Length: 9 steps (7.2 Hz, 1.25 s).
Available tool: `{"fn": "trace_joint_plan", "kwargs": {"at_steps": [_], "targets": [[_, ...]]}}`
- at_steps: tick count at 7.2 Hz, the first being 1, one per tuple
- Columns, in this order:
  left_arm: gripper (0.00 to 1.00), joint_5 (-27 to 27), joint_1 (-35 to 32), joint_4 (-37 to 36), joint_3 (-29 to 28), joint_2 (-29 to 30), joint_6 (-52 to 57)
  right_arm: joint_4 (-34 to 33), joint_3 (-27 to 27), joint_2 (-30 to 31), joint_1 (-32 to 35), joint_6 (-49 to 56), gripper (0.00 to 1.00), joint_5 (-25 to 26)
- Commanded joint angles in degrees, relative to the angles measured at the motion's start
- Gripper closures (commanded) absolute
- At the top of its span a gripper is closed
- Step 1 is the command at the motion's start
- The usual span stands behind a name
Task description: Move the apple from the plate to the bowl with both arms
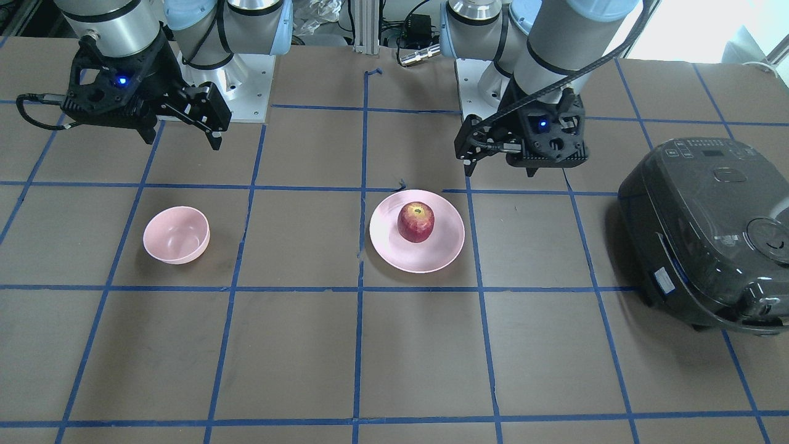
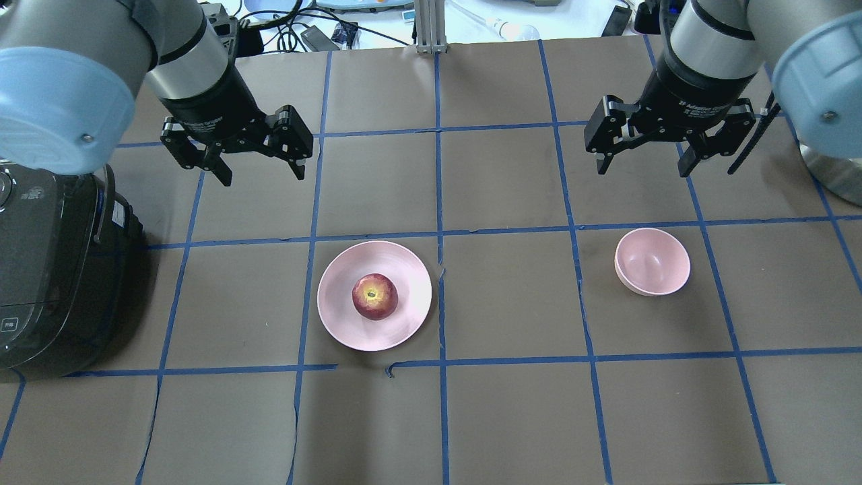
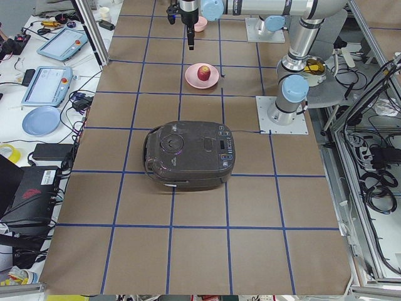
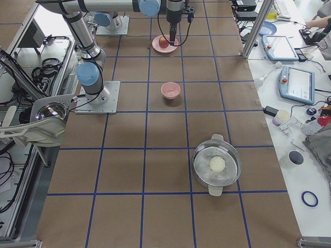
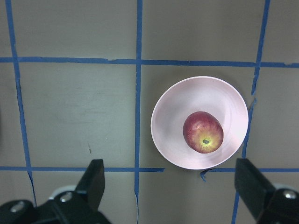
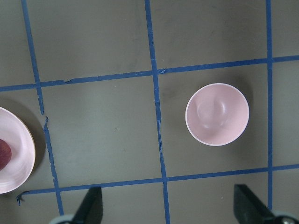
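The red apple (image 1: 416, 222) (image 2: 375, 296) sits upright in the middle of the pale-pink plate (image 1: 431, 256) (image 2: 343, 316). The left wrist view looks down on the apple (image 5: 202, 132) and plate (image 5: 173, 135). The pink bowl (image 1: 177, 234) (image 2: 652, 261) (image 6: 217, 114) stands empty, about two squares away. My left gripper (image 2: 262, 176) (image 1: 499, 171) (image 5: 172, 186) is open and empty, raised behind the plate. My right gripper (image 2: 643, 168) (image 1: 182, 142) (image 6: 170, 205) is open and empty, raised behind the bowl.
A dark rice cooker (image 2: 47, 269) (image 1: 709, 234) stands on the table's left end, beside the plate. A steel pot with a lid (image 4: 217, 165) stands toward the right end. Blue tape lines grid the brown table.
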<state>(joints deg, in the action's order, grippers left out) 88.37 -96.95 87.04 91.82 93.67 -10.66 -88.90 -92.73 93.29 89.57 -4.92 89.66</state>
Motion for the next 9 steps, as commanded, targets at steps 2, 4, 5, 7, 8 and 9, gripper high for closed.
{"fn": "trace_joint_plan", "kwargs": {"at_steps": [2,4,5,7,8,9], "targets": [[0.0,-0.3,-4.29,-10.71,8.08,2.83,-6.98,-0.3,0.01,-0.3,-0.62,1.56,0.0,0.16],[0.0,0.14,-6.49,-17.05,14.24,3.71,-8.85,-0.65,-0.17,-0.65,-5.51,11.29,0.0,0.7],[0.0,0.14,-6.84,-21.6,17.75,4.24,-8.59,-0.57,-0.34,-2.56,-10.41,12.72,0.0,-0.09],[0.0,0.23,-6.93,-26.03,22.6,5.55,-9.12,-8.25,-2.01,-8.62,-17.2,24.1,0.0,-0.18],[0.0,0.14,-7.02,-27.08,23.4,6.43,-9.73,-9.17,-4.71,-9.69,-17.58,25.21,0.0,-0.53],[0.0,-0.3,-7.2,-28.14,23.58,7.4,-11.21,-12.14,-9.44,-10.57,-18.02,25.48,0.0,-0.45]]}}
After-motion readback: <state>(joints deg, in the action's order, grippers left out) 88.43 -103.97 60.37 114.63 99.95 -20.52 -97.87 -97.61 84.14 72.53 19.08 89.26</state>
